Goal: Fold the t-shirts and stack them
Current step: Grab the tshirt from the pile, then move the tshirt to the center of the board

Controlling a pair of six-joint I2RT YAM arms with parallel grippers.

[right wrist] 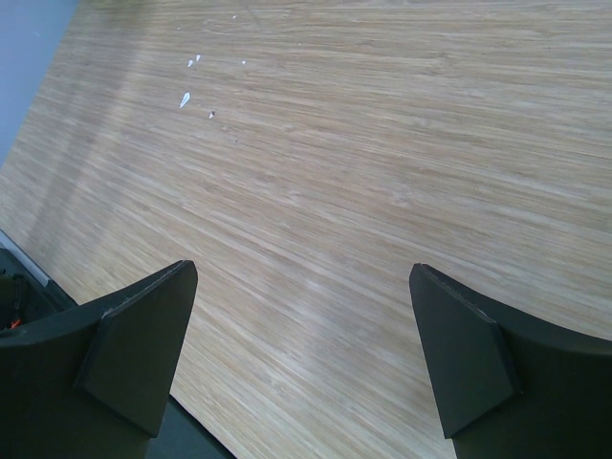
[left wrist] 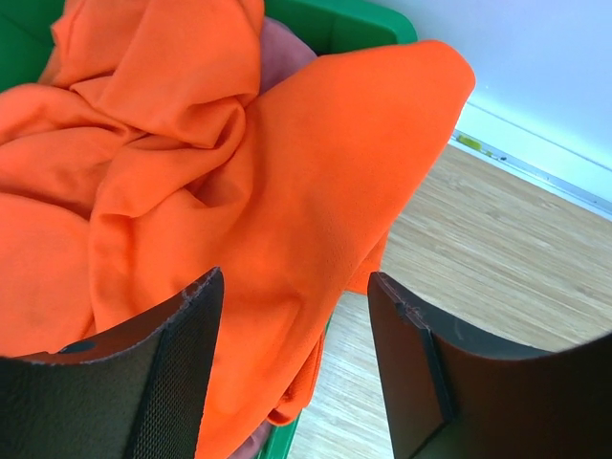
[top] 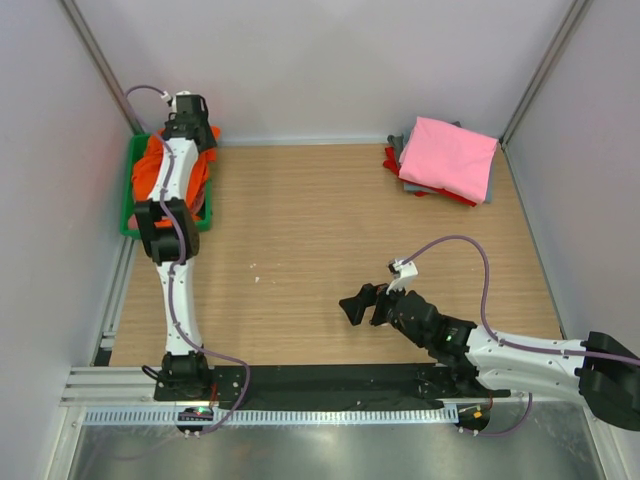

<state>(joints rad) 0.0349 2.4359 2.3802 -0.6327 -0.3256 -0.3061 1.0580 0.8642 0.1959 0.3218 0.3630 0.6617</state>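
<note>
– Several t-shirts are already folded: look at the stack (top: 445, 160) in the far right corner of the surface (top: 320, 250), with the pink t-shirt (top: 450, 155) on top and grey and red edges showing beneath it.

– So that part is done. What's left for you?

– At least the orange t-shirt (left wrist: 287, 191). It's crumpled in the green bin (top: 128, 215) at the far left, spilling over the rim, not folded at all. A paler pinkish cloth (left wrist: 287, 53) peeks out under it, so I'd judge there's one more after this.

– And your left gripper (left wrist: 292, 287)?

– Hanging right over that orange heap with its jaws spread, gripping nothing. The cloth sits just below and between the fingers, but I can't tell whether they touch it.

– The right gripper (right wrist: 301, 277)?

– Released too, wide apart, hovering over bare wood near the front and well away from both bin and stack.

– So where does that put you?

– Past halfway, I'd say. You're at the pick. The lift, the spread, the folds and the placing on the stack are all to come for the orange one.
</note>
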